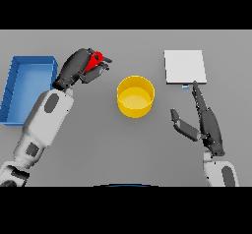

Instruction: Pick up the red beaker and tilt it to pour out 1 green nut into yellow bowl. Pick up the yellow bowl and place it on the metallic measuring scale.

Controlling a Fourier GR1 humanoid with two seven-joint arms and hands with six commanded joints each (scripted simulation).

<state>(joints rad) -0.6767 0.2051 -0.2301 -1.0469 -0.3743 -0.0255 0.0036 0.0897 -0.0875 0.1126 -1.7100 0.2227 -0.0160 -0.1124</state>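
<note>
Left hand (78, 70) was curled around the red beaker (93, 62), tipped sideways toward the yellow bowl (135, 96); right hand (206, 122) lay open, fingers straight.

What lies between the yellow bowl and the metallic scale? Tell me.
Nothing: in the head view the stretch of grey table between the yellow bowl and the metallic scale is bare. The open right hand sits below that stretch.

No text, label, brand, number or sign can be read anywhere. The scale (184, 66) has a small pale patch at its front edge, but nothing on it is legible. The bowl (135, 96) and blue tray (19, 75) carry no markings.
</note>
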